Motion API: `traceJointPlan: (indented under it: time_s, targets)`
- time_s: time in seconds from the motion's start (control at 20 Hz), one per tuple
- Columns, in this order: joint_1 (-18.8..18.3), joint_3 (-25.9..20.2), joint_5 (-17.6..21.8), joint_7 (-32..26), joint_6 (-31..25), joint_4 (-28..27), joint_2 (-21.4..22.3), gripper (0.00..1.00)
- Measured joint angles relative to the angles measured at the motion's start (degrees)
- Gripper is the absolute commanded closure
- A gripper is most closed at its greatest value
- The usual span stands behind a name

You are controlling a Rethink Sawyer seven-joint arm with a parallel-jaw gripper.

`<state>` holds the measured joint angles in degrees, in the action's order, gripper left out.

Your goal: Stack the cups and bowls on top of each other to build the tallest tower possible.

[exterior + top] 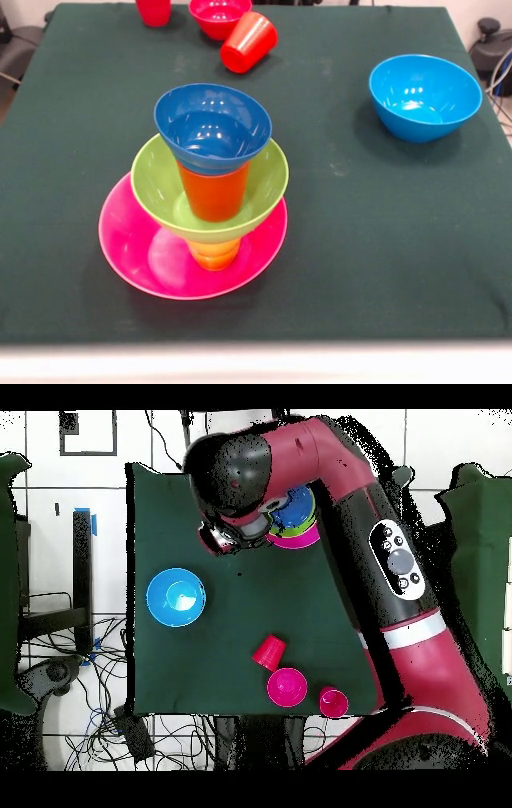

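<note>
A tower (pixel 210 188) is standing on the green table (pixel 360 240), toward the near edge in the front view. At its foot a wide pink bowl (pixel 152 260) is sitting flat on the table. A yellow cup (pixel 214 254) is standing in the middle of that bowl, and a lime green bowl (pixel 268 180) is resting on the cup. An orange cup (pixel 213 192) is standing upright inside the green bowl, and a small dark blue bowl (pixel 212 126) is sitting on its rim, tilting a little.

Well apart from the tower, a light blue bowl (pixel 424 96) is sitting upright on the table by itself. At the far edge a red cup (pixel 248 42) is lying on its side, touching or just beside a small red bowl (pixel 218 16), with another red cup (pixel 154 11) standing near them.

In the overhead view the red and black arm (pixel 370 534) is reaching across the table, and its black head is hanging beside the tower, with the arm hiding part of it. The tool is not showing clearly in either view, so I cannot tell how far open it is or whether it is holding anything.
</note>
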<state>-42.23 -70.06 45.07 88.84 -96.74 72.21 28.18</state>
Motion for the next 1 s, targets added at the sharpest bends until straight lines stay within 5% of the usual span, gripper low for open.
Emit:
traceJointPlan:
  time_s: [1.0]
  targets:
    - [-1.4,9.8,-4.2,1.0,19.7,18.4,7.0,0.00]
